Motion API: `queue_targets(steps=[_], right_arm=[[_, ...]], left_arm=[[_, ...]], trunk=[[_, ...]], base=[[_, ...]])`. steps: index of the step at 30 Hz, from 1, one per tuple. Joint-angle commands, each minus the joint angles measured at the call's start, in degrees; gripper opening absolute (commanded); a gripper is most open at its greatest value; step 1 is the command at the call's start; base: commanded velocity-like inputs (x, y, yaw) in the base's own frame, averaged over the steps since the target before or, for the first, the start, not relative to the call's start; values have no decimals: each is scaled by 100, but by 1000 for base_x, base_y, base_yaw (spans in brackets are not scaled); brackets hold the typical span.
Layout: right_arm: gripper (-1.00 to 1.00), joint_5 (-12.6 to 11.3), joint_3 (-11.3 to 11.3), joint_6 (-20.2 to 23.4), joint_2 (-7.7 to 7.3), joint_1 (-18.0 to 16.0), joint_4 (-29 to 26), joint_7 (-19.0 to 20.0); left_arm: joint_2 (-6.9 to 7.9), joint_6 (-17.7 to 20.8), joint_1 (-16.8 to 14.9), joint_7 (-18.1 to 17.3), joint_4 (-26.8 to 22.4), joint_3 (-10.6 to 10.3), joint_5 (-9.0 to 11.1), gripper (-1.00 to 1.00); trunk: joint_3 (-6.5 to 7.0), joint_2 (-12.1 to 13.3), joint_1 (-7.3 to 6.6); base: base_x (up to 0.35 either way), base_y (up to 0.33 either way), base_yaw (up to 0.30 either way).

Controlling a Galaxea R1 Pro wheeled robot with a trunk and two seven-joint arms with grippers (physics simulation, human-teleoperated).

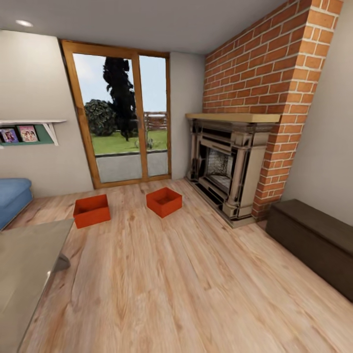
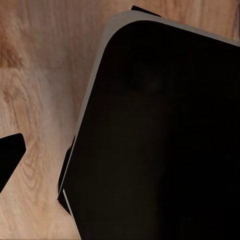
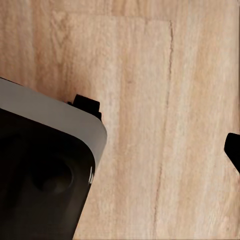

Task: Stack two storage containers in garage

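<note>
**Two containers waited on the planks while we stood well back**

Two storage containers sat on the living room's light wood floor (image 1: 162, 274), between the glass doors (image 1: 122, 117) and the stone fireplace (image 1: 228, 166). The left container (image 1: 91, 211) lay nearer the blue sofa (image 1: 12, 198), the right container (image 1: 163, 201) nearer the hearth; they stood apart, both upright with open tops, both seemingly empty. We judged the task barely begun: neither box had been lifted, and the garage was nowhere before us. Their open spacing should let us approach either one without nudging its twin.

From the head view we had the whole room, including the brick chimney (image 1: 274, 78), a dark bench (image 1: 314, 240) along the right wall and a grey tabletop (image 1: 24, 274) at our left. Our arms were not to be seen there, which suggested to us that they hung low at our sides for driving.

The wrist views gave what the head could not: planks straight below, and the rounded black body of our base (image 2: 165, 135) with its pale rim. A dark tip (image 2: 10, 155) at the edge of each wrist view may have been a finger, but we could not tell how far either gripper was parted. Nothing appeared to be held.
</note>
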Motion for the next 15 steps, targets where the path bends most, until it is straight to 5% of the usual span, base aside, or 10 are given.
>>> queue_targets(steps=[1,15], right_arm=[[100,-25,41,-32,3,-6,17,-11],[100,-24,58,-53,-23,-6,17,-6]], left_arm=[[-2,-8,1,9,-6,16,14,100],[-7,-18,1,9,-7,16,14,100]], trunk=[[-5,-2,3],[-5,-2,3]], base=[[323,0,221],[322,0,31]])
